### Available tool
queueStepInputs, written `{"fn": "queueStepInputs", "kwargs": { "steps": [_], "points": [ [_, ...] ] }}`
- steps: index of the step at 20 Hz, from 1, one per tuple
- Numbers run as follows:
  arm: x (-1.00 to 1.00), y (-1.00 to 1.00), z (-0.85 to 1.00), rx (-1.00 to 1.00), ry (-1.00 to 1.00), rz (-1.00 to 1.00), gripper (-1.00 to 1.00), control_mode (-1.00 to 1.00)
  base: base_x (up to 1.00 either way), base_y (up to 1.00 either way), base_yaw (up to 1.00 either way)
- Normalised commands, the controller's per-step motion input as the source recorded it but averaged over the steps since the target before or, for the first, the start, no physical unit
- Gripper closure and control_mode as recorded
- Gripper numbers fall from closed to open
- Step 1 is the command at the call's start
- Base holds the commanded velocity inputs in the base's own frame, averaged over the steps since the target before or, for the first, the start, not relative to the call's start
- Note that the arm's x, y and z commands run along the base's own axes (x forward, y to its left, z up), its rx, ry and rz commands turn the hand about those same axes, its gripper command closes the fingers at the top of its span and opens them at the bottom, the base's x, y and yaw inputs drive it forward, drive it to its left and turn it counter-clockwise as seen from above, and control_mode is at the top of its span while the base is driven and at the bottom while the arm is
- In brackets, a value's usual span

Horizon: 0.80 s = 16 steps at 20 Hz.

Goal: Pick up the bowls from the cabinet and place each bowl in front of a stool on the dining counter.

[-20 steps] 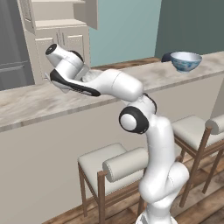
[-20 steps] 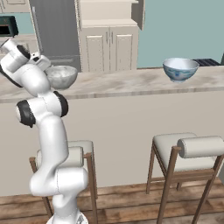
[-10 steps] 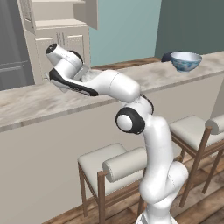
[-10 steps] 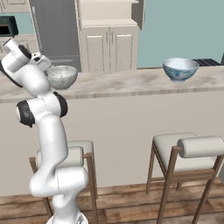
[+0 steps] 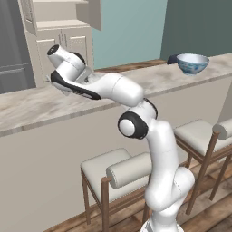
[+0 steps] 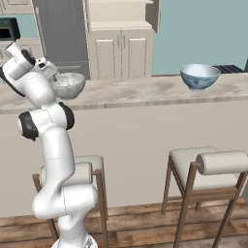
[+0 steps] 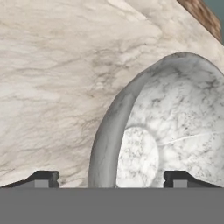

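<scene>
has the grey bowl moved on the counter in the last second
No. In the right base view the grey speckled bowl sits at the same spot against the fridge behind it.

I count two bowls on the dining counter (image 6: 145,92): one grey speckled bowl (image 6: 68,85) at nine o'clock in my right base view and one blue-patterned bowl (image 6: 199,76) at two o'clock. Below stand two stools, one (image 6: 94,164) behind my arm, one (image 6: 203,162) at four o'clock.

Teal wall (image 6: 203,34), wood floor (image 6: 145,227), 2 cushioned stools (image 6: 208,164).
</scene>
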Motion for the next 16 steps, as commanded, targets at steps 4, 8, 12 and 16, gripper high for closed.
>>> {"fn": "queueStepInputs", "kwargs": {
  "steps": [4, 8, 12, 16],
  "points": [
    [0.0, 0.0, 0.0, 0.0, 0.0, 0.0, -1.0, -1.0, 0.0, 0.0, 0.0],
    [-0.04, 0.02, 0.32, 0.0, 0.0, -0.04, -1.0, -1.0, 0.0, 0.0, 0.0],
    [-0.11, 0.0, 0.94, 0.05, 0.0, -0.05, -1.0, -1.0, 0.0, 0.0, 0.0],
    [-0.54, 0.0, 1.0, 0.08, 0.04, 0.0, -1.0, -1.0, 0.0, 0.0, 0.0]
  ]
}}
